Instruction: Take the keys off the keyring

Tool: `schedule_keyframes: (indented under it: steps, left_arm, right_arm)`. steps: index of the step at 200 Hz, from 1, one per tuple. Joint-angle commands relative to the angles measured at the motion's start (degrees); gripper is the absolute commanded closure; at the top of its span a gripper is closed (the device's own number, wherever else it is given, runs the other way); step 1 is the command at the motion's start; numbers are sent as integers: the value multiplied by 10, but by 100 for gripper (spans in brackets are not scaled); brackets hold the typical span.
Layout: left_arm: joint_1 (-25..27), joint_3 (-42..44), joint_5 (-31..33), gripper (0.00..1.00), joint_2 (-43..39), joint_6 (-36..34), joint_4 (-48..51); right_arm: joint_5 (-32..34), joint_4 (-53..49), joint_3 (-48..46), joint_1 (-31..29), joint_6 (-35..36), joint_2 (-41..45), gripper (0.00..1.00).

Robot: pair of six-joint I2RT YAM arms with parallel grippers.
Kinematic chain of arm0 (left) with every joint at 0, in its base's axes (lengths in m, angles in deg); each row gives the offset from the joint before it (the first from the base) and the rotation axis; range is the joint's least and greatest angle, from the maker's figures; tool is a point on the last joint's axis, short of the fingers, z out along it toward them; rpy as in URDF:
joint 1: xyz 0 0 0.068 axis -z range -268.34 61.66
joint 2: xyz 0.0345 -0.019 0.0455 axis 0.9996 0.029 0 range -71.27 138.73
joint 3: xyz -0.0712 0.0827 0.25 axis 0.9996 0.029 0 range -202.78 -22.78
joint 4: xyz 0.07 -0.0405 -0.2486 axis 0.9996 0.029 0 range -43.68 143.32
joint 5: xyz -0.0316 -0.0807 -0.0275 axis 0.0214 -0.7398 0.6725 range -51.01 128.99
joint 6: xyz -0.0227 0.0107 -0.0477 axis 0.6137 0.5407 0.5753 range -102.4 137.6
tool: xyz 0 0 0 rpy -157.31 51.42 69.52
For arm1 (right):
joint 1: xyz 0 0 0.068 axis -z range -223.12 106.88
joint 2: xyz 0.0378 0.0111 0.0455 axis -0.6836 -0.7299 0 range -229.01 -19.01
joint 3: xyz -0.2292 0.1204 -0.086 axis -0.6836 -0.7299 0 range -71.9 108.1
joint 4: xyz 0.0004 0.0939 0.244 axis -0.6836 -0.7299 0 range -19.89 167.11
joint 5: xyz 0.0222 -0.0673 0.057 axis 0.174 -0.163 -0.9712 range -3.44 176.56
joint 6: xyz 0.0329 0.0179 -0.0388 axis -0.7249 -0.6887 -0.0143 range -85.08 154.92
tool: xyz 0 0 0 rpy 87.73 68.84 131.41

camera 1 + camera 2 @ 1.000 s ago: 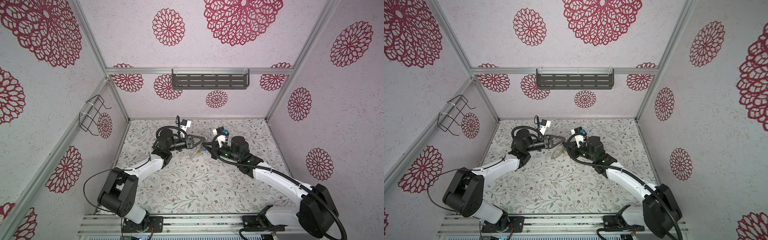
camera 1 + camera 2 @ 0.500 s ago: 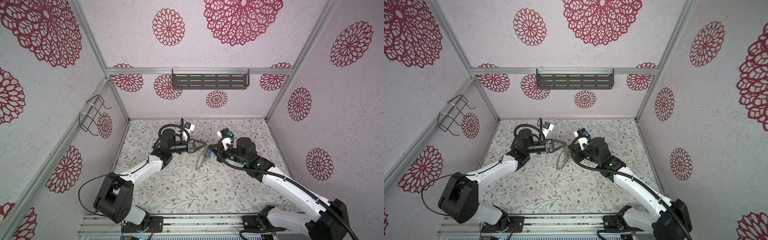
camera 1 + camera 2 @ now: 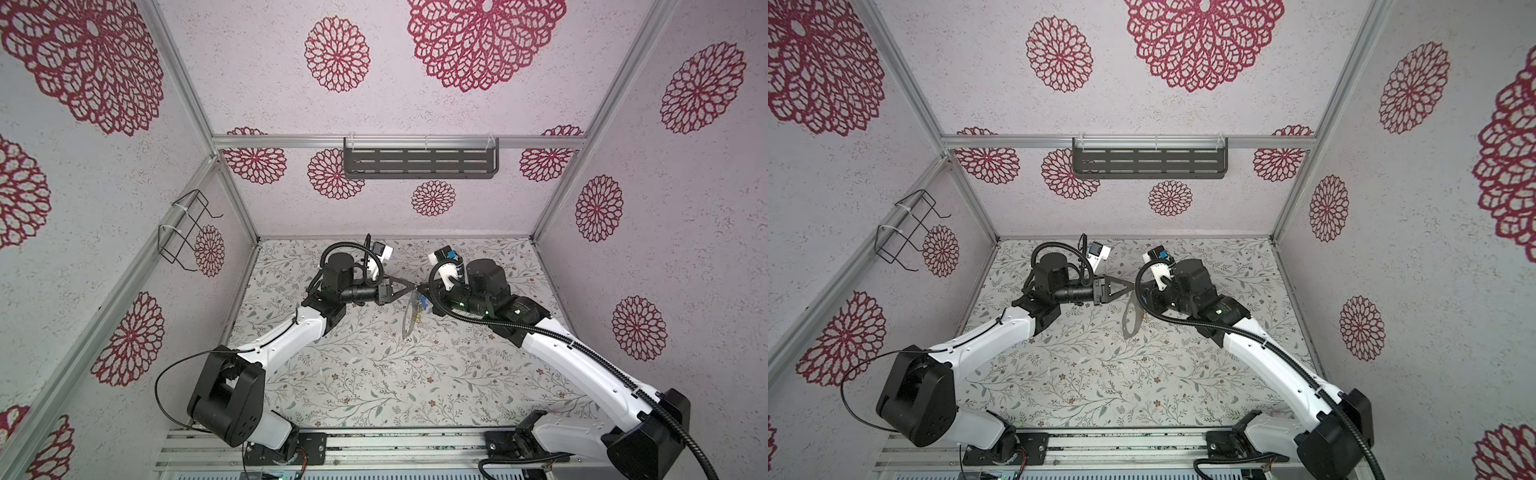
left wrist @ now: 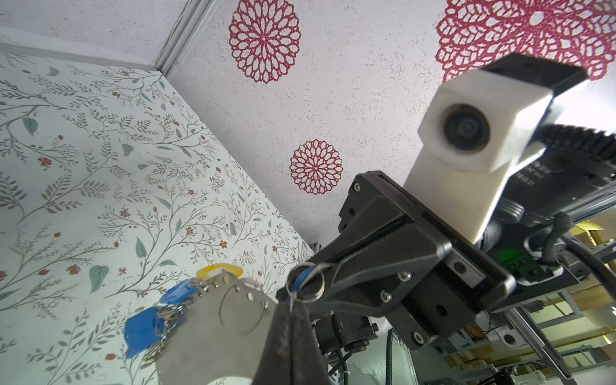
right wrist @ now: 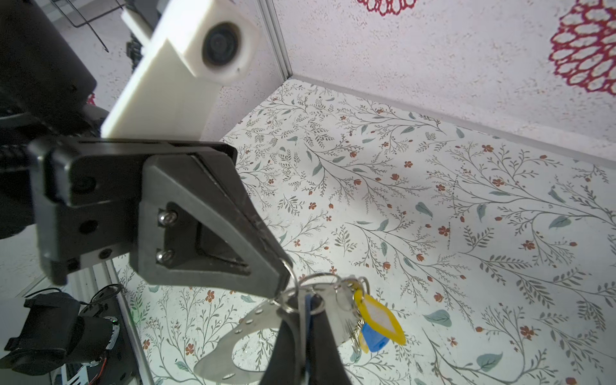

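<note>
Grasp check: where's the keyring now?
Mid-table in both top views, the keyring hangs from the left gripper, whose tips meet the right gripper; keys cluster beside it.

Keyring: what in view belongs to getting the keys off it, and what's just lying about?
Job:
- keyring
- keys, yellow and blue tags
- left gripper, shut
- right gripper, shut

Just there:
- slotted shelf on the back wall
- wire rack on the left wall
- floral table
</note>
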Motion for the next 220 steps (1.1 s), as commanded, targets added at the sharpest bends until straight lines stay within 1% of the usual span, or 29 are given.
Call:
schedule_keyframes:
  steps: [1, 24, 46, 59, 71, 91, 114, 123, 131, 141, 154, 168, 179, 190, 205, 220]
  left_arm:
    - [19, -19, -11, 100, 1, -62, 100]
    - [40, -55, 27, 100, 12, -134, 198]
    - [61, -93, 100, 100, 29, -206, 300]
    - [72, -106, 137, 100, 37, -231, 327]
    - [75, -106, 157, 100, 40, -244, 330]
    - [78, -93, 182, 100, 37, -258, 308]
    - [88, -68, 212, 100, 21, -287, 274]
    - [93, -51, 220, 100, 12, -301, 248]
    - [96, -30, 220, 95, 1, -311, 216]
    - [100, 1, 237, 96, -14, -325, 170]
    - [112, 32, 266, 100, -35, -375, 142]
    - [124, 55, 284, 100, -56, -427, 130]
    - [129, 84, 285, 100, -75, -469, 101]
    - [132, 121, 279, 100, -95, -509, 51]
    - [133, 159, 287, 100, -118, -527, -8]
    - [132, 164, 296, 100, -127, -533, -13]
  right_arm:
    - [15, 25, 59, 7, 12, -7, 100]
    - [9, -11, 103, 7, 7, -32, 100]
    - [4, -47, 141, 6, -6, -53, 100]
    - [0, -69, 160, 6, -19, -64, 100]
    - [9, -87, 175, 6, -27, -69, 100]
    - [33, -117, 193, 7, -39, -74, 100]
    - [39, -147, 214, 8, -51, -86, 100]
    - [41, -156, 221, 9, -55, -93, 100]
    - [43, -162, 226, 11, -60, -99, 100]
    - [43, -170, 230, 15, -68, -108, 100]
    - [39, -177, 232, 21, -77, -118, 100]
    - [32, -177, 229, 23, -85, -124, 100]
    - [29, -176, 226, 25, -89, -128, 100]
    - [27, -175, 222, 28, -92, -130, 100]
    - [24, -173, 213, 34, -97, -130, 100]
    - [19, -168, 200, 41, -101, -127, 100]
